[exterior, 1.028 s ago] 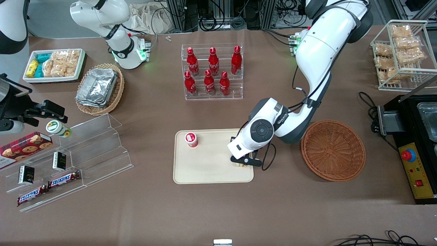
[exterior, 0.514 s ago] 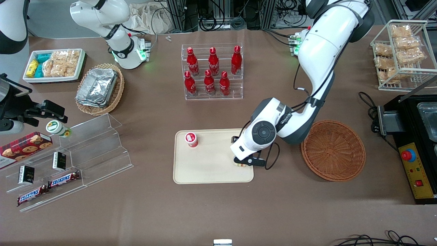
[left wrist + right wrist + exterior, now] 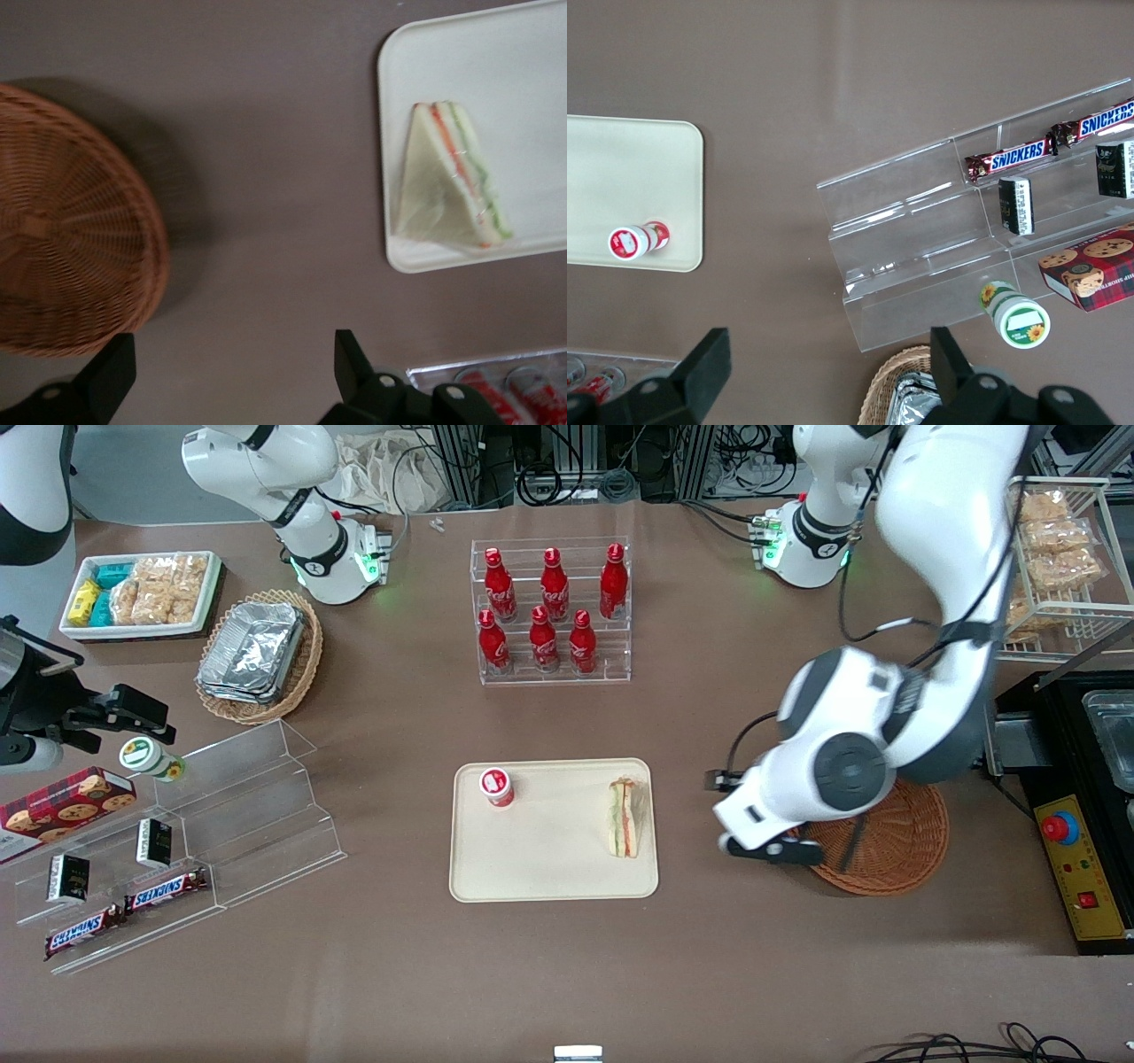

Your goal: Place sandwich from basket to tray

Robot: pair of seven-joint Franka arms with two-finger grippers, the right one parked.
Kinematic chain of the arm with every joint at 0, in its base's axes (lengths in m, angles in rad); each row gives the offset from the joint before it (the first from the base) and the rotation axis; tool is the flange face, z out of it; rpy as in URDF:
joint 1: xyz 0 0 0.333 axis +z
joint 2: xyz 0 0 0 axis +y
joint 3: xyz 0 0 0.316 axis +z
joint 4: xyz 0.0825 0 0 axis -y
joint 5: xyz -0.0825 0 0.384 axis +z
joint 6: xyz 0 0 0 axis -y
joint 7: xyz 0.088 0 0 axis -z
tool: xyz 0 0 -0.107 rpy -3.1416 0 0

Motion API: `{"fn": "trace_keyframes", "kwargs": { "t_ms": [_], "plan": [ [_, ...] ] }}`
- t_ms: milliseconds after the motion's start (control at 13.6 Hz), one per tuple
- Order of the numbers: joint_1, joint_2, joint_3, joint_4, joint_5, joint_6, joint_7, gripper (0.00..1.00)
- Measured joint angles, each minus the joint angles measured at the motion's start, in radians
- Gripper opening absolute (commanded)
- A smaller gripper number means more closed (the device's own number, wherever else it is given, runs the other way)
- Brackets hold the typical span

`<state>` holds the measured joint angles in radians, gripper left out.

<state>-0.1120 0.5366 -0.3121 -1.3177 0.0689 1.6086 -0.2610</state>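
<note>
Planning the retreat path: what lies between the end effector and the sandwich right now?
Only bare brown tabletop and the tray's rim, as the left wrist view shows; the open end effector hangs between basket and sandwich.

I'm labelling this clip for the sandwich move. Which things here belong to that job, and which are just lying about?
Job:
sandwich, lying on the tray
tray
basket, nothing visible in it
gripper, open, above the table between basket and tray

Lying about:
small red pot on the tray
red bottles
foil containers
Snickers bars
</note>
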Motion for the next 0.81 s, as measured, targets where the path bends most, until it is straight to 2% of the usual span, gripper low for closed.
{"fn": "trace_keyframes", "kwargs": {
  "t_ms": [294, 587, 807],
  "plan": [
    [0.111, -0.107, 0.001, -0.001, 0.0, -0.1, 0.109, 1.0],
    [0.194, -0.22, 0.006, -0.001, 0.024, -0.138, 0.121, 1.0],
    [0.272, -0.251, 0.016, -0.002, 0.038, -0.149, 0.125, 1.0]
  ]
}}
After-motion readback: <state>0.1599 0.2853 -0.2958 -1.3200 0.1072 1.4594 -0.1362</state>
